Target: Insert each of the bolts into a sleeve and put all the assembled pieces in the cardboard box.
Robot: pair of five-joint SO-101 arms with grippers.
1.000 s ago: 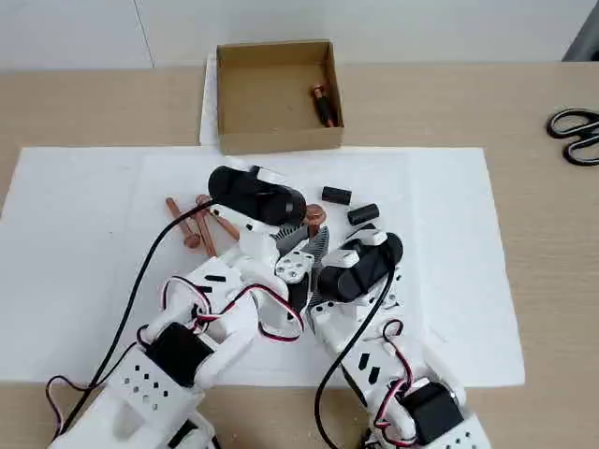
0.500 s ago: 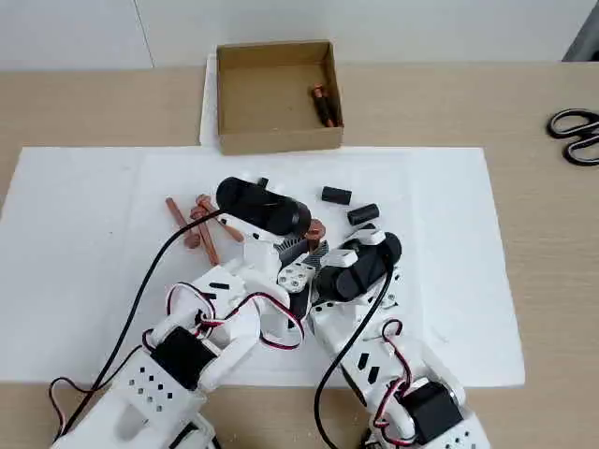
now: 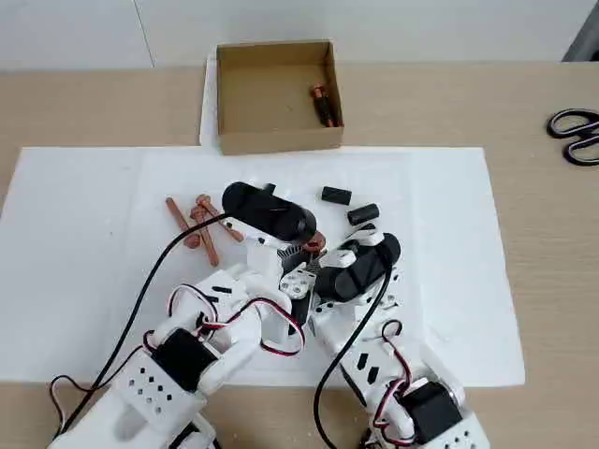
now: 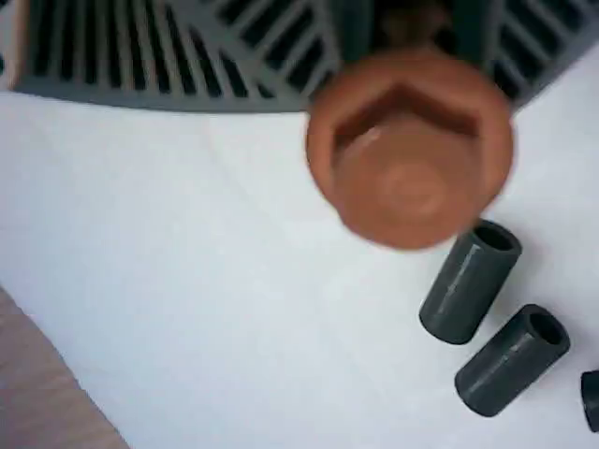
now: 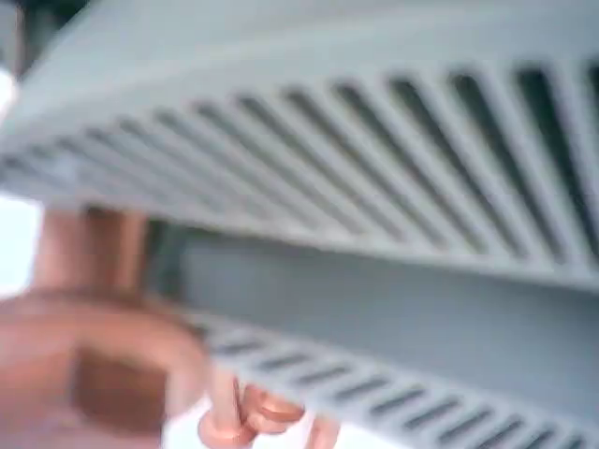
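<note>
Found left gripper clamped on a bolt, hex head facing its wrist camera, held over the white sheet mid-table. Saw right gripper just beside it; couldn't tell how far open, or whether holding anything. Spotted a sleeve and a second sleeve loose on the sheet just past the grippers, near each other, not touching. Noted loose bolts heaped on the left arm's side. Found cardboard box at the sheet's far edge, assembled pieces against its right wall. Logged scissors at the far right of the table.
</note>
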